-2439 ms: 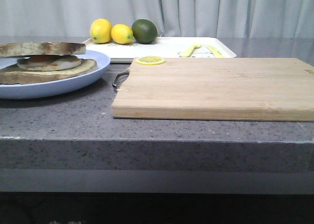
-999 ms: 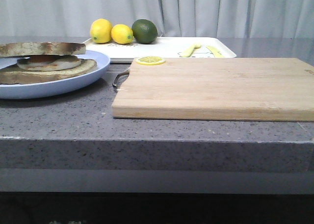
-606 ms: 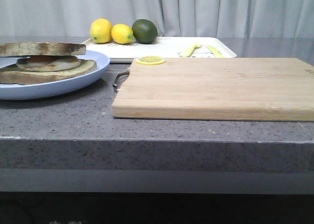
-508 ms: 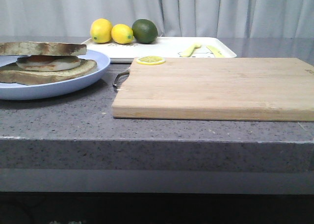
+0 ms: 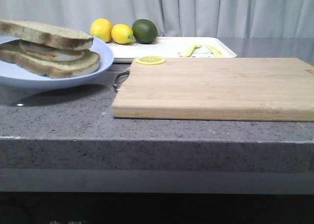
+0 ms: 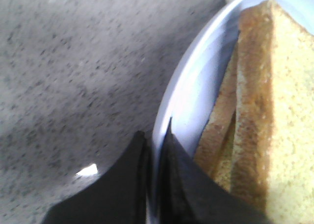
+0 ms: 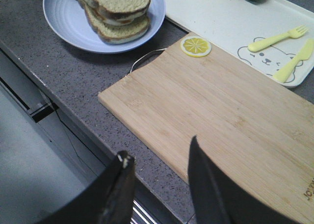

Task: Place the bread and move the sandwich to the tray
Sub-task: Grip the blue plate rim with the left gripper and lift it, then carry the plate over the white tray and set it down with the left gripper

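Two black fingers of the left gripper [image 6: 153,180] are pinched tight on the near rim of the blue plate [image 6: 179,106], and the plate hangs tilted above the counter with its shadow under it. The sandwich [image 5: 49,50] sits on it, egg between the two slices, leaning a little. I think the plate should be kept level and moved slowly, so the top slice does not slide off. The right gripper [image 7: 159,185] hangs with its fingers spread and holds nothing, above the near edge of the cutting board [image 5: 216,87]. The grey speckled counter [image 5: 64,121] is next. Farther back lies the white tray [image 5: 167,47], close beside the plate, with room in its middle. Behind that hangs a pale curtain [image 5: 206,11].
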Controlling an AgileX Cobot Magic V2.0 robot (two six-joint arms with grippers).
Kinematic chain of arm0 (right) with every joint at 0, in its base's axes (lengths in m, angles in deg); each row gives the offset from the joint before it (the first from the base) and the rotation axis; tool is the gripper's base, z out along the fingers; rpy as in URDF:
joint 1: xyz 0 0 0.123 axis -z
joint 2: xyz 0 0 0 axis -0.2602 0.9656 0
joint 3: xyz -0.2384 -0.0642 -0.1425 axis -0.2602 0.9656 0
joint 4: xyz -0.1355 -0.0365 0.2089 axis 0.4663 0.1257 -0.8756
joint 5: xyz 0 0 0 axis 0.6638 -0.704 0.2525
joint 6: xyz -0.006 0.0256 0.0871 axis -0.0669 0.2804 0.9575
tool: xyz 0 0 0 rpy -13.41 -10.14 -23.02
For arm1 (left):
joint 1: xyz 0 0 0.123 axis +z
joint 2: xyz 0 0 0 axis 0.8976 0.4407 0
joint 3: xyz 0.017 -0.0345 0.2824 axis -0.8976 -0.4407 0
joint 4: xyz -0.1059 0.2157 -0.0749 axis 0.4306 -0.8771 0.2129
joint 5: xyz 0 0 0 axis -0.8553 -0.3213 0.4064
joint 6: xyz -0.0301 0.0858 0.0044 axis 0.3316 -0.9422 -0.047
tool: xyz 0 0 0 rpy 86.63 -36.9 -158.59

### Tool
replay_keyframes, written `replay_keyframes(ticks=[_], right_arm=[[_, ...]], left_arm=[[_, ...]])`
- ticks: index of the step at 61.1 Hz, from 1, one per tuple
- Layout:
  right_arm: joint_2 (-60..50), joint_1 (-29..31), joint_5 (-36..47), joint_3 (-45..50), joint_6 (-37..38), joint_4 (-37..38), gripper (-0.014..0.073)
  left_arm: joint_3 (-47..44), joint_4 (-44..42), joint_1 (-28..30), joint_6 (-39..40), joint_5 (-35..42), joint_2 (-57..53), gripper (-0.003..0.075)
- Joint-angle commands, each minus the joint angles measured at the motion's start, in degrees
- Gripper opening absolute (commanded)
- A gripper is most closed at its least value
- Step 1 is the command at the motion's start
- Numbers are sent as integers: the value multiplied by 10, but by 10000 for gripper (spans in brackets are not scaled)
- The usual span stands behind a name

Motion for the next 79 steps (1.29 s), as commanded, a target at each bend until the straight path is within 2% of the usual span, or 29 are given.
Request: replay_keyframes(ticks=[1,14,26,44,60,79], right_arm=[[0,4,40,-16,-1,4,297],[0,4,40,-16,-1,4,297],[0,4,40,-16,-1,4,297],[0,4,40,-16,-1,4,297],[0,4,40,-16,-1,4,297],[0,4,40,-16,-1,4,297]], left_arm=[[34,86,0,3,11,-33,-20],[53,155,-5,-9,46,-31,-20],[103,160,-41,-6,69,-1,-20],[237,136,-94,84,66,112,-20],[340,116,-109,134,65,213,-20],[393,113,-109,173,60,275,-9]])
